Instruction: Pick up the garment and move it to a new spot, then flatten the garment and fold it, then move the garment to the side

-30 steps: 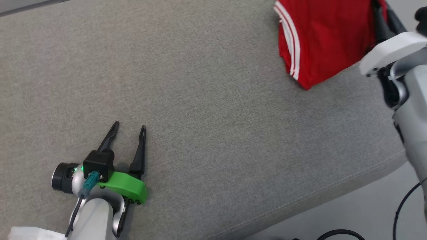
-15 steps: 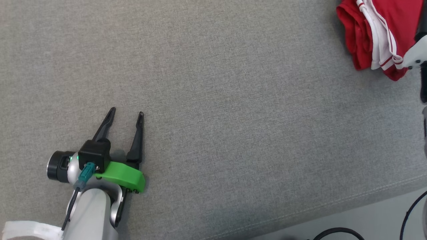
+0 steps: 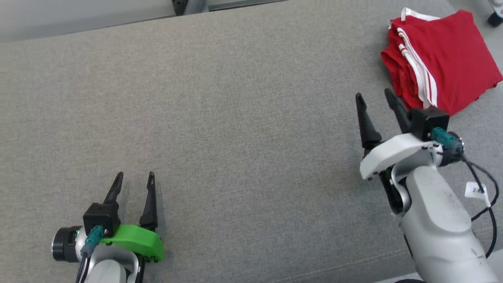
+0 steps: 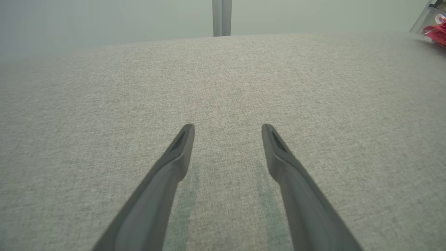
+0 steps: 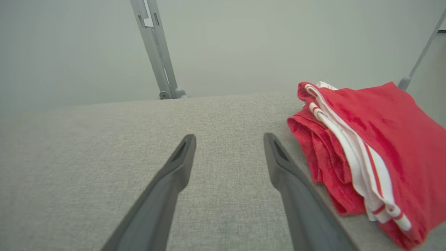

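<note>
right hand (image 3: 373,93) now wide, beside garment (image 3: 452,67) | garment lies folded | left hand (image 3: 135,173) wide

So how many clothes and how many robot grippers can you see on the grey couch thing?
Clothes: 1, the red garment
Grippers: 2, the left gripper and the right gripper
Total: 3

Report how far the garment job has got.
Done, it seems: the garment lies folded in a compact red stack at the far right corner of the table. In hand: nothing; the right gripper stands open beside the stack, and the left gripper is open over bare table. Left: apparently nothing beyond pulling the arms back.
</note>
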{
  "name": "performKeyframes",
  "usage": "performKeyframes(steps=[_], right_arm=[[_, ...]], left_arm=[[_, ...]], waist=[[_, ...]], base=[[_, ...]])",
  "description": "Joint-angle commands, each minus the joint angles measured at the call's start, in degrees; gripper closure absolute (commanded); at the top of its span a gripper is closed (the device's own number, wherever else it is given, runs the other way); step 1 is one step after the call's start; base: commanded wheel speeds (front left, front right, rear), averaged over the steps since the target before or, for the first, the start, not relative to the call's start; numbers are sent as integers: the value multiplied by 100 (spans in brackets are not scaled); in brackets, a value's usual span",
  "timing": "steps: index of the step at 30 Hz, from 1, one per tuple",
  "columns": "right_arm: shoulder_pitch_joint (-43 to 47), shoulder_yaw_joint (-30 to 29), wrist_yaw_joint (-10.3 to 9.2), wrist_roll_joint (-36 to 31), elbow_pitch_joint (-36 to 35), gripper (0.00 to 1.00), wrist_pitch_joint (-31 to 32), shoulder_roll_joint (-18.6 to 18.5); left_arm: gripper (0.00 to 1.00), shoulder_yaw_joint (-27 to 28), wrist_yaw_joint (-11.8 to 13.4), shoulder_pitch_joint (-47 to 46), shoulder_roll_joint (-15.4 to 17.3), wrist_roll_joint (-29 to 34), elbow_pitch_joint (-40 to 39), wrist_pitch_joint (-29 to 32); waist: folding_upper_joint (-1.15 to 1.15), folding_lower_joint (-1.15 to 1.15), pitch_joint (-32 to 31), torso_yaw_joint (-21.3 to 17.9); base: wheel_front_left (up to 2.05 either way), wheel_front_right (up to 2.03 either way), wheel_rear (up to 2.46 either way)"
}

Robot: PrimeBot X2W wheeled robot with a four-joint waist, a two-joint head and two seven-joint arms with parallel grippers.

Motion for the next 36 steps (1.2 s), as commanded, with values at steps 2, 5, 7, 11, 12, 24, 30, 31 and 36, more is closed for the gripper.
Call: performKeyframes(steps=[2, 5, 7, 11, 12, 24, 30, 31, 36], right_arm=[[271, 67, -10, 116, -127, 0, -14, 35], [648, 244, -10, 234, -217, 0, -14, 109], [840, 367, -10, 305, -255, 0, -15, 155], [1174, 437, -10, 257, -308, 0, -15, 204], [1241, 473, -10, 159, -288, 0, -14, 211], [1842, 90, -10, -638, -611, 0, -15, 249], [2115, -227, -10, -1009, -934, 0, -14, 261], [2162, -265, -10, -1008, -970, 0, -15, 262], [2270, -317, -10, -1082, -1087, 0, -15, 262]], left_arm=[[0, 85, 46, 134, -1, -52, 1, 5], [0, 190, 82, 299, -17, -77, 29, 5], [0, 266, 104, 415, -26, -97, 54, 5], [0, 404, 141, 637, -37, -139, 74, 5], [0, 439, 146, 691, -38, -146, 76, 5], [0, 492, 196, 956, -44, -372, 14, 5], [0, 504, 148, 1031, -44, -432, -17, 5], [0, 498, 145, 1040, -44, -444, -34, 5], [0, 481, 138, 1068, -45, -498, -86, 5]], waist=[[0, 0, -464, 197], [0, 0, -672, 283], [0, 0, -823, 322], [0, 0, -1089, 388], [0, 0, -1144, 401], [0, 0, -1460, 566], [0, 0, -1500, 577], [0, 0, -1505, 574], [0, 0, -1505, 540]], base=[[0, 0, 0], [0, 0, 0], [0, 0, 0], [0, 0, 0], [0, 0, 0], [0, 0, 0], [0, 0, 0], [0, 0, 0], [0, 0, 0]])
